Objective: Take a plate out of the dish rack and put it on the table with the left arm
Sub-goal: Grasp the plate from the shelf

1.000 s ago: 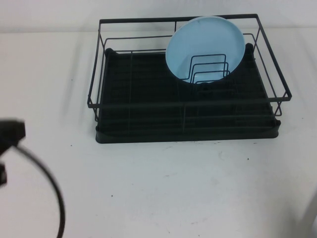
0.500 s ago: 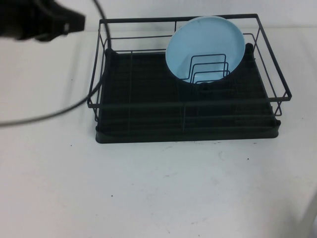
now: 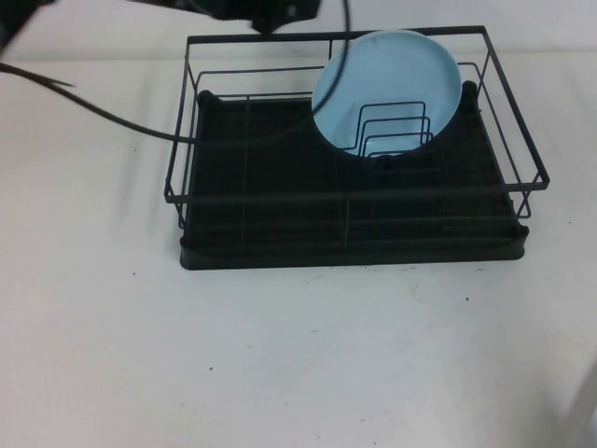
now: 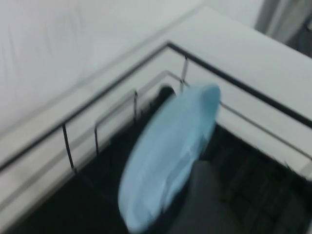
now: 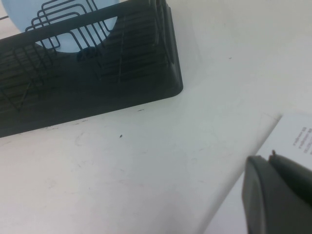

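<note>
High view shows you the plate [image 3: 387, 91] upright in the dish rack [image 3: 350, 177], far right, on the worktop [image 3: 280, 355]. Left gripper [image 3: 266, 11] hovers above the rack's far rail; right gripper [image 5: 278, 195] sits by a paper [image 5: 300, 136] with unreadable print

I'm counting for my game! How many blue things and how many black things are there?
Blue: 1, the round light-blue plate
Black: 3, the black wire dish rack, the left gripper above its far-left corner, the right gripper parked over the table's right edge
Total: 4
</note>
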